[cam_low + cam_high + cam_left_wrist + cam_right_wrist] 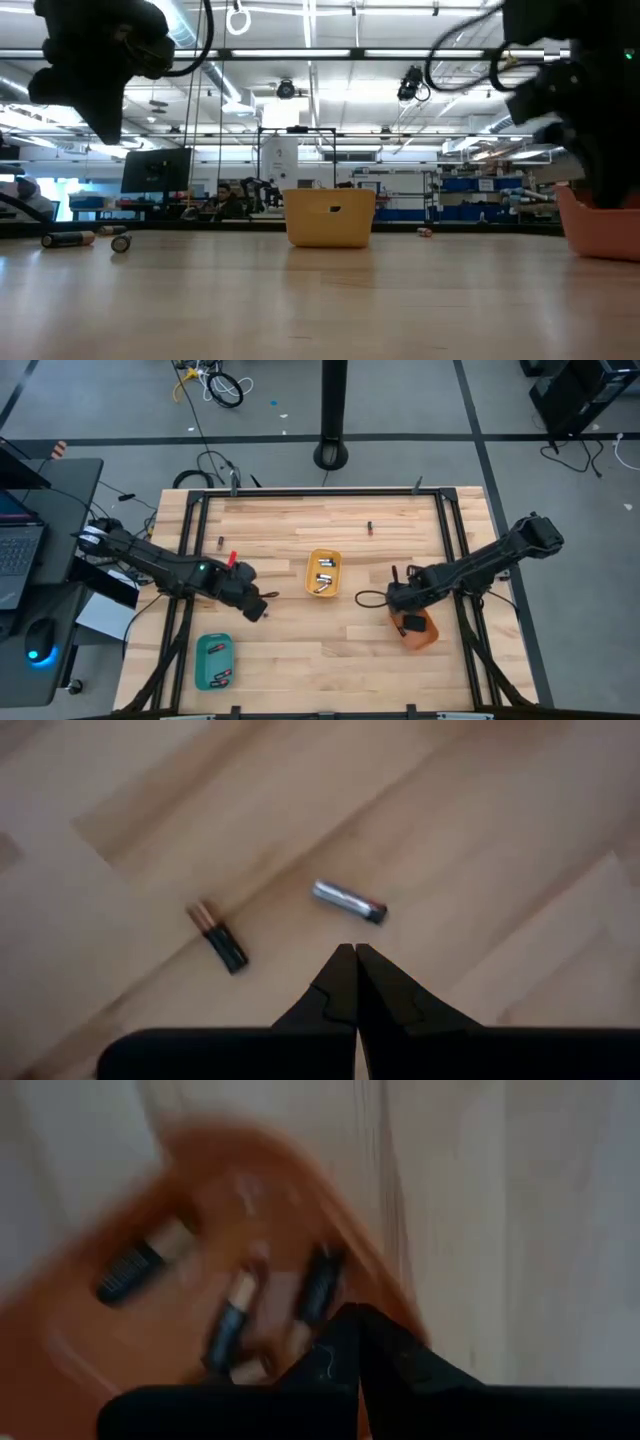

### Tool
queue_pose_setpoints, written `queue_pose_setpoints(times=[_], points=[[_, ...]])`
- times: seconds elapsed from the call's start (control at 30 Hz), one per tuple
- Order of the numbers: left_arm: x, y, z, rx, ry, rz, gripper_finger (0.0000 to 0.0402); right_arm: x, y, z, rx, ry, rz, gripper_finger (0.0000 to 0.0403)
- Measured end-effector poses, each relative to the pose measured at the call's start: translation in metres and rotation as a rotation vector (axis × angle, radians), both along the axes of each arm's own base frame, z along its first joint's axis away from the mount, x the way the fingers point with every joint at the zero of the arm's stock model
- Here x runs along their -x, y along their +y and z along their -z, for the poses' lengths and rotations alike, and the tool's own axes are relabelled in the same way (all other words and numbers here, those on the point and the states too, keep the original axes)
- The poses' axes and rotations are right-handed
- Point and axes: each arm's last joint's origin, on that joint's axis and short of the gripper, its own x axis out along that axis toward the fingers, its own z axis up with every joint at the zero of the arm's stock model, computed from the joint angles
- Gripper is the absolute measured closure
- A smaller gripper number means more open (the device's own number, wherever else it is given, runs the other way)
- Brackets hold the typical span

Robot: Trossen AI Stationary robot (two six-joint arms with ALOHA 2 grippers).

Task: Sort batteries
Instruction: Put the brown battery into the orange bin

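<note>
Batteries (348, 901) lay loose on the counter (300, 650) ahead of the clenched, empty left claw (355, 953), poised for a pick; others filled trays. At three o'clock, the right claw (357, 1320), also clenched, hung over the orange tray (424, 632).

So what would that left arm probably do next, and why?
Most likely it opens its fingers and drops toward one of the two loose batteries ahead of it. The left gripper is shut and empty above the table, with a silvery battery and a dark battery lying just beyond its tips, neither yet in a tray. The right gripper is over the orange tray.
</note>
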Motion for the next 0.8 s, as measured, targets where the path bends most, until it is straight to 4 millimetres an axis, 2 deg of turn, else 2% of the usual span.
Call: queue_pose_setpoints(times=[0.17,0.3,0.6,0.8], points=[[0.004,0.002,0.002,-0.033,0.042,-0.012,0.0397,0.022,0.002,0.024,-0.064,0.134,0.081,0.0396],[0.006,0.003,0.002,-0.043,0.063,-0.013,0.0397,0.032,0.013,0.028,-0.083,0.174,0.099,0.0392],[0.006,0.003,0.002,-0.059,0.058,-0.013,0.0396,0.032,0.044,0.008,-0.103,0.126,0.057,0.0393],[0.004,0.003,0.002,-0.058,0.036,-0.02,0.0396,0.028,0.054,-0.013,-0.016,0.067,-0.002,0.0393]])
